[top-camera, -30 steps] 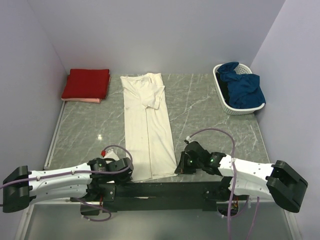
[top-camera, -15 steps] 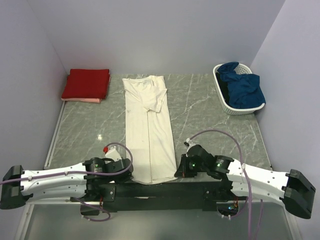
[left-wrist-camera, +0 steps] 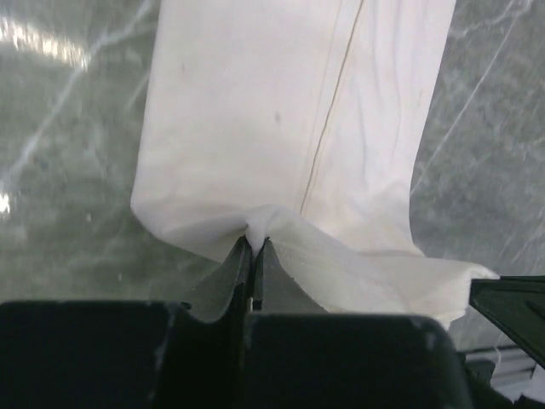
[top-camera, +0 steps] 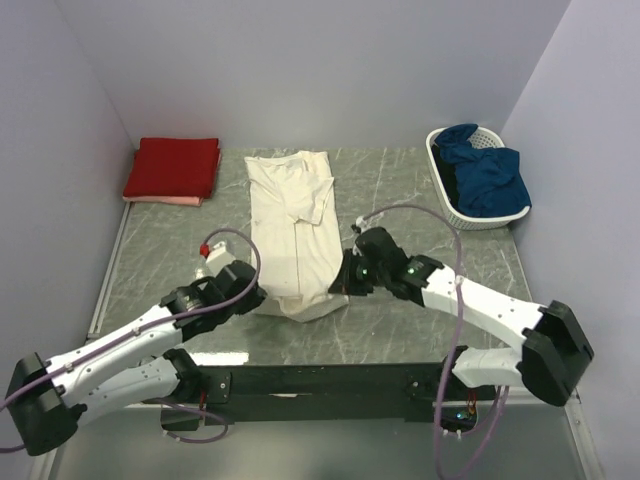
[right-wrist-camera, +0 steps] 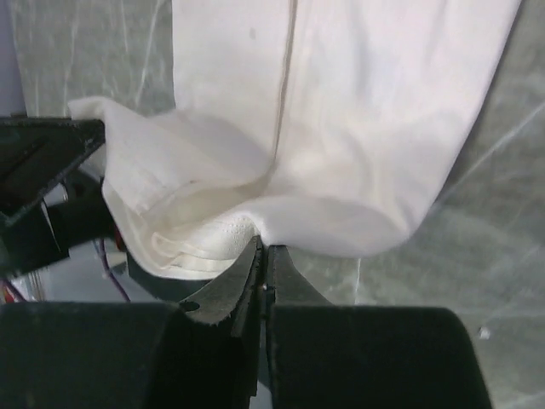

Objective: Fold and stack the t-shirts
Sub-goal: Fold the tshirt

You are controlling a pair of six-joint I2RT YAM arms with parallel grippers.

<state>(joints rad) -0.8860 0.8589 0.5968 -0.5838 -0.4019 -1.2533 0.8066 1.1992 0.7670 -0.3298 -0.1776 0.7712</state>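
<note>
A long cream t-shirt (top-camera: 292,220) lies folded lengthwise down the middle of the table, collar at the far end. My left gripper (top-camera: 252,297) is shut on its near left corner, and the cloth (left-wrist-camera: 289,128) bunches right at the fingertips (left-wrist-camera: 243,256). My right gripper (top-camera: 340,283) is shut on the near right corner, where the hem (right-wrist-camera: 204,230) curls over itself. Both corners are lifted and carried toward the far end, so the near end doubles over. A folded red t-shirt (top-camera: 173,166) rests on a pale pink one (top-camera: 165,200) at the far left.
A white slatted basket (top-camera: 448,196) holding dark blue cloth (top-camera: 487,178) stands at the far right. Grey walls close in the left, back and right sides. The black arm-base rail (top-camera: 330,380) runs along the near edge. A cable loops above each wrist.
Both grippers have moved away from the near edge, carrying the cream t-shirt's hem toward the middle of the table. The left gripper stayed closed on its corner during this time.
</note>
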